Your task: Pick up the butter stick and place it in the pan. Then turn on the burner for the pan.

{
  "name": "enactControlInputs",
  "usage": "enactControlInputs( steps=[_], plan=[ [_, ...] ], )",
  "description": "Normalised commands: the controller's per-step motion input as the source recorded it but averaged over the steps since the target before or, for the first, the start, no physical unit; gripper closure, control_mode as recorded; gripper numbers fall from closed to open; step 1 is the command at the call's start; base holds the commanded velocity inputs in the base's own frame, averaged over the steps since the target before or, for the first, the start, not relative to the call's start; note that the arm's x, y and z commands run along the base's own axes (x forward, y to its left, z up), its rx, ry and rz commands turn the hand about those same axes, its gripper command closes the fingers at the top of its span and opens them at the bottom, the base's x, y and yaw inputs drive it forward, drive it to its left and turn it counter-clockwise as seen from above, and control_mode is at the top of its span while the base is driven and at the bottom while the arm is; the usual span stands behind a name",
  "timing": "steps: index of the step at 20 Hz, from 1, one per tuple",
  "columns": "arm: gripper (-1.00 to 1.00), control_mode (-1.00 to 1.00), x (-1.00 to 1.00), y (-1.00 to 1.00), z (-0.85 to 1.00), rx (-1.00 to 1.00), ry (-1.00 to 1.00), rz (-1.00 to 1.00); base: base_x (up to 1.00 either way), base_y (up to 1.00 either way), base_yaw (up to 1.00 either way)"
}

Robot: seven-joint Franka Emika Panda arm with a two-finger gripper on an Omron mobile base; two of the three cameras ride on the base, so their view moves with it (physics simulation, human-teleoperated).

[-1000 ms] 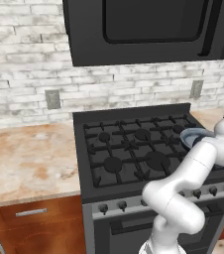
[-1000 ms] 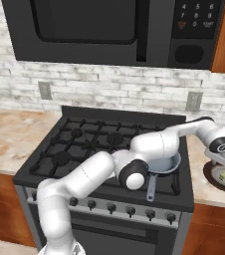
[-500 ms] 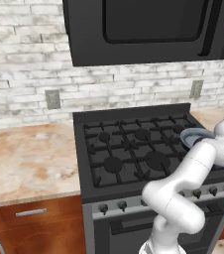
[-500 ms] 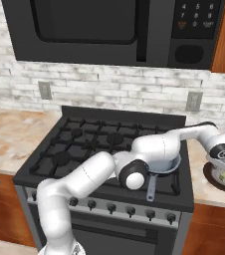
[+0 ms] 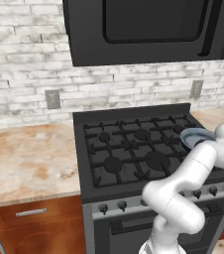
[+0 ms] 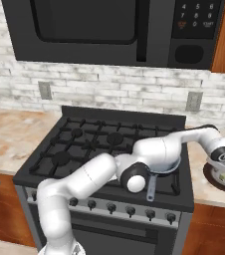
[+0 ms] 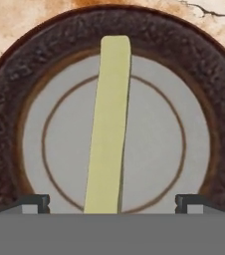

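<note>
From the left base view, a black gas stove (image 5: 139,154) stands between brown wooden cabinets, with a mottled tan stone counter (image 5: 27,161) on its left side. Behind runs a grey-white brick wall (image 5: 25,74) with a socket plate, and a black microwave (image 5: 148,30) hangs over the burners. The pan (image 5: 197,137) sits on the stove at about three o'clock, its blue-grey rim peeking from behind my white arm.

From the right base view, the same stove has a row of knobs (image 6: 129,210) along its front. The pan's blue-grey handle (image 6: 151,188) sticks out toward the front edge, under my forearm. My arm reaches across to the counter at three o'clock of the stove, where my hand hangs over a dark-rimmed plate (image 6: 224,180). The microwave's keypad sits at the upper right, beside a wooden cabinet.

From the hand view, I look straight down on the plate (image 7: 194,74): a rough dark brown rim, a pale grey middle with a thin brown ring. It rests on the tan stone counter. The butter stick (image 7: 109,124) lies on the plate, running from twelve o'clock to six o'clock, slightly slanted. My gripper (image 7: 111,203) is spread wide, one fingertip at each side low down, with the butter between them and touching neither.
</note>
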Motion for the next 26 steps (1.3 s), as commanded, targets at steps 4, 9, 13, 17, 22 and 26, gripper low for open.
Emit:
enactControlInputs(
  steps=[4,9,13,17,22,26],
  plan=[
    [-1.0,-1.0,0.0,0.0,-0.05,0.0,0.0,0.0,0.0,0.0,0.0],
    [-1.0,-1.0,0.0,0.0,-0.05,0.0,0.0,0.0,0.0,0.0,0.0],
    [-1.0,-1.0,0.0,0.0,-0.08,0.0,0.0,0.0,0.0,0.0,0.0],
    [-1.0,-1.0,0.02,0.0,-0.05,0.0,0.0,0.0,0.0,0.0,0.0],
    [1.0,-1.0,0.1,0.0,-0.13,0.0,0.03,0.0,0.0,0.0,0.0],
    [1.0,-1.0,0.03,0.0,0.0,0.0,0.01,0.0,0.0,0.0,0.0]
  ],
)
